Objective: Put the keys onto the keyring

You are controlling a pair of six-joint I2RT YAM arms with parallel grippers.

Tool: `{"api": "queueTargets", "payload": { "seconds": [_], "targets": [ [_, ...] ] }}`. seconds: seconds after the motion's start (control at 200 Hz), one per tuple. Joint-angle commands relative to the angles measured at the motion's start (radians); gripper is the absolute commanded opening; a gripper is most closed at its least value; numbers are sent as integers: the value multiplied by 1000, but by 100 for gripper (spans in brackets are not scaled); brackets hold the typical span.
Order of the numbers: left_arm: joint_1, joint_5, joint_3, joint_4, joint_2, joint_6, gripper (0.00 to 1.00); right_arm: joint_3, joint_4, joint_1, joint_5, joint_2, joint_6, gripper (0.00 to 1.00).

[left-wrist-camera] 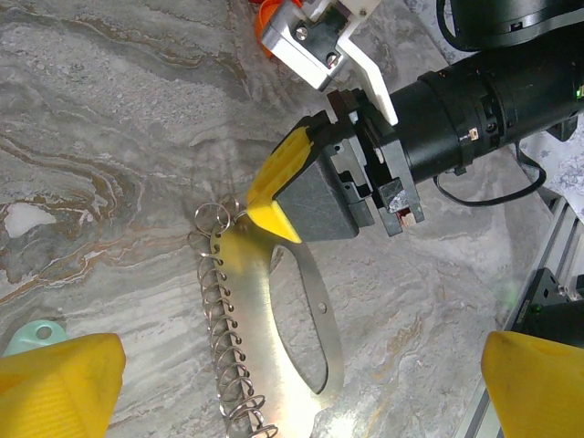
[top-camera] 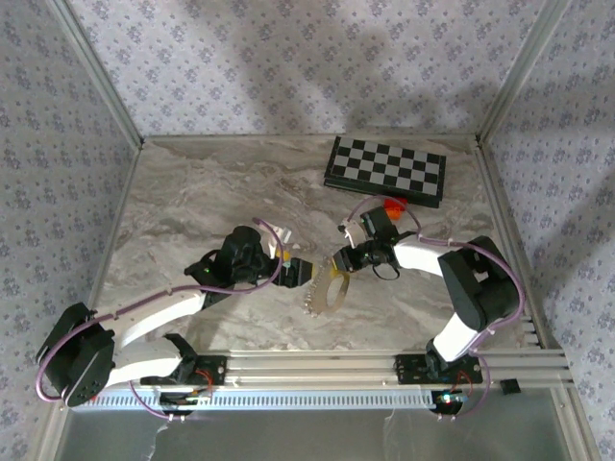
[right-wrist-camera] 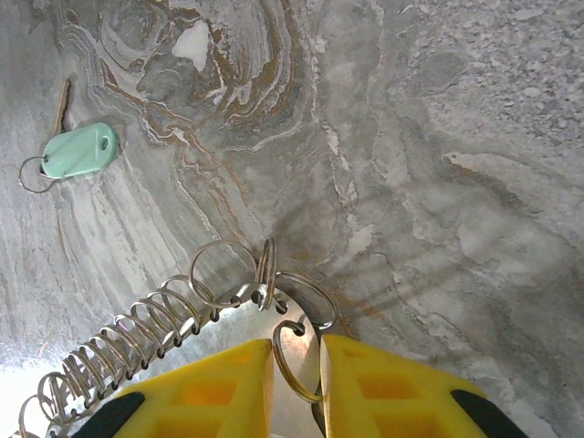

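About to pinch the keyring (left-wrist-camera: pixel 251 301), lower centre.
Right jaws part open around its ringed end; left jaws released wide, teal key (left-wrist-camera: pixel 36 335) lower left.

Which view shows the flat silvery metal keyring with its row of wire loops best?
Left wrist: the flat silvery metal keyring appears nearly whole, cutout and loops clear. Right wrist shows just its looped end between the yellow pads of the right gripper; top external, a small pale shape.
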Motion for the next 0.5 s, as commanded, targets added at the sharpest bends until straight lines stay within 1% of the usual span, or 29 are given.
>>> {"api": "queueTargets", "payload": {
  "seconds": [0.0,0.235,0.495],
  "targets": [
    [-5,7,18,31,-24,-8,100,-8,-23,8,13,-15,-14,23],
    [-6,1,14,28,-32,-7,100,-3,-26,8,15,-8,-12,23],
    [-6,-3,13,21,-42,-6,100,1,-35,14,30,-5,-17,21]
  ]
}}
